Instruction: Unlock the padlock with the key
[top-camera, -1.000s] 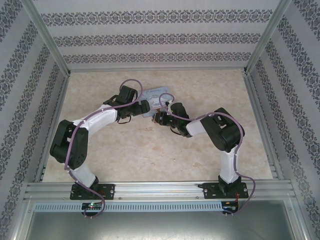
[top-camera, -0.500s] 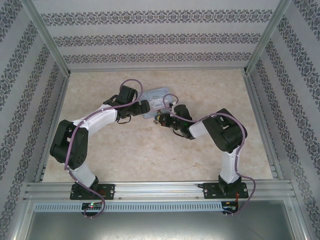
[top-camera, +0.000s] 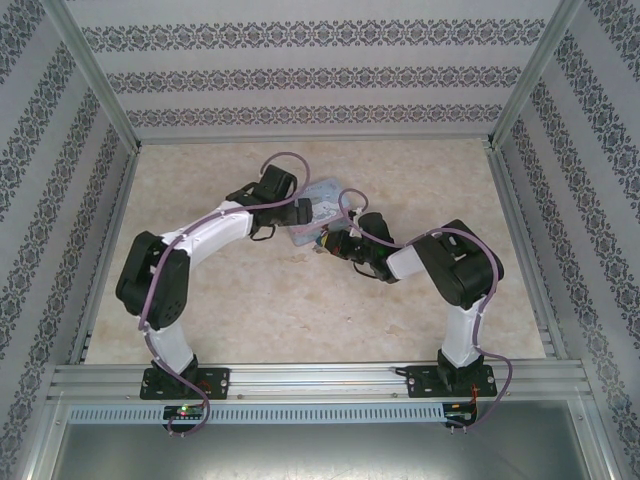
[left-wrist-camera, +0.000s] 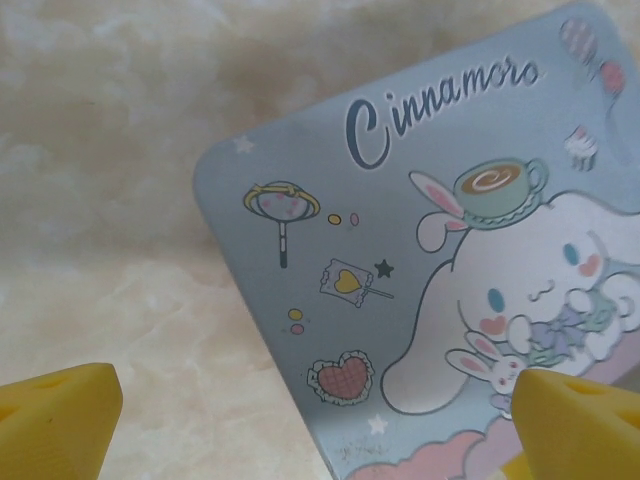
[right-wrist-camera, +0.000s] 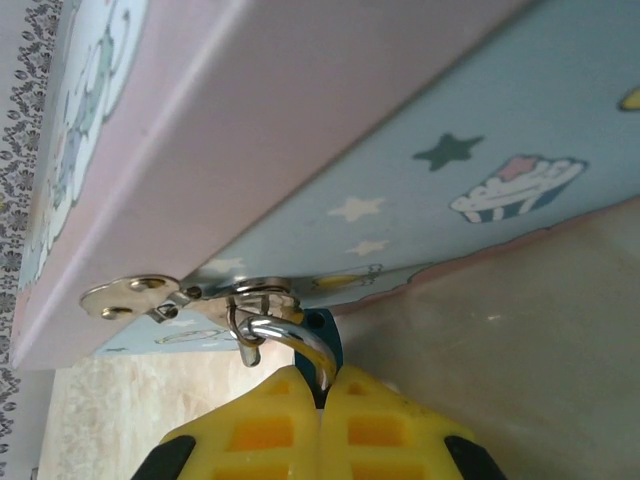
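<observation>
- The left arm arches up from its base and reaches forward and inward, elbow raised, so that the left gripper (top-camera: 300, 212) hangs over the near-left part of the pastel-blue cartoon tin box (top-camera: 325, 190) on the marbled tabletop (top-camera: 250, 300).
- In the left wrist view the left gripper (left-wrist-camera: 315, 430) stands wide apart, one yellow fingertip (left-wrist-camera: 50, 420) over bare tabletop and the other above the tin box's printed lid (left-wrist-camera: 400, 250); it holds nothing.
- The right arm folds back at the elbow and stretches low toward the centre, its right gripper (top-camera: 325, 240) at the tin box's near edge.
- In the right wrist view the right gripper (right-wrist-camera: 320, 420) is pressed together on the padlock (right-wrist-camera: 305, 342), whose bluish body shows just above the yellow fingers.
- The padlock's thin metal shackle is threaded through the hasp (right-wrist-camera: 200, 292) on the tin box's side wall (right-wrist-camera: 300, 120).
</observation>
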